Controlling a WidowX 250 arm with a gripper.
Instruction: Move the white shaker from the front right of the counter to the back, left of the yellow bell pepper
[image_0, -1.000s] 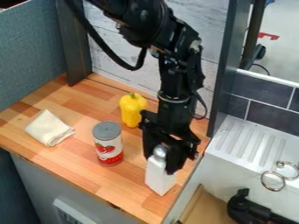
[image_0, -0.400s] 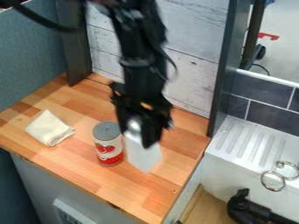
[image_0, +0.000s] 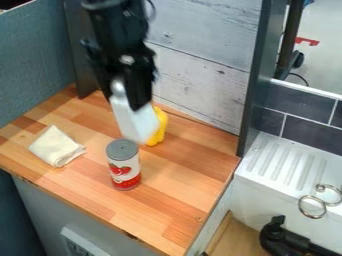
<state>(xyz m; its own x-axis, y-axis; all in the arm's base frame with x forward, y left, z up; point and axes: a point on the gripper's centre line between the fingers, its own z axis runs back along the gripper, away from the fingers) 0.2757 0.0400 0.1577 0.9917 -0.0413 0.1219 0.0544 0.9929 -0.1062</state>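
Note:
The black gripper hangs over the back left part of the wooden counter, shut on the top of a white bottle with a silvery cap. The bottle is tilted slightly and held up, its lower end behind and above the red and white can. Partly hidden by the bottle, the yellow pepper stands on the counter to its right. A folded cream cloth lies to the left of the can.
The wooden counter has a blue-grey partition on the left and a whitewashed plank wall behind. A dark post rises at its back right corner. Right of it are a white sink unit with metal rings and a black faucet-like part.
From the counter's front right, the gripper has carried the white bottle up, left and back, passing behind the can. The can, the pepper and the cloth have stayed put.

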